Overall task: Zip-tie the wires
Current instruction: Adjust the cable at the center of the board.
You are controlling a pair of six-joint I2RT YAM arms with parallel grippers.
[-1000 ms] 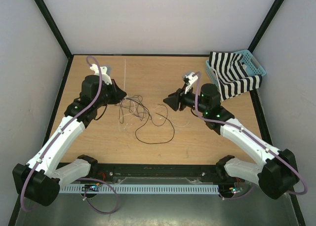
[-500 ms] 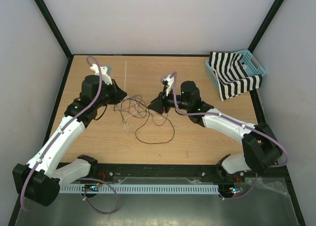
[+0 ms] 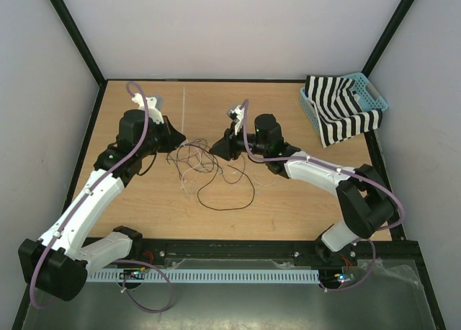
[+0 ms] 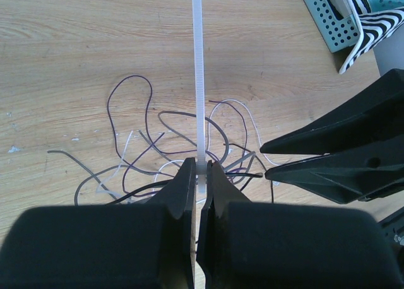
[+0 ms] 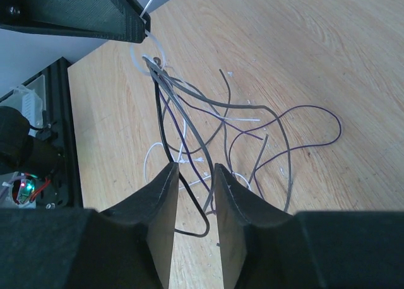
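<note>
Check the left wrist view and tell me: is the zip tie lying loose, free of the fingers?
No, the left fingers are pinched shut on the zip tie's near end.

the zip tie (image 4: 199,81) runs off the top edge; its near end hides between the left fingers (image 4: 180,197).

wooden table (image 3: 144,215), light grain, dark frame along edges. centre: wires (image 3: 209,171) in loose tangle hanging from zip tie, dark loops and curls, few whitish strands mixed in. far right corner: blue perforated basket (image 3: 371,92) standing on tabletop, black-white striped cloth (image 3: 338,117) spilling over its near rim.
</note>
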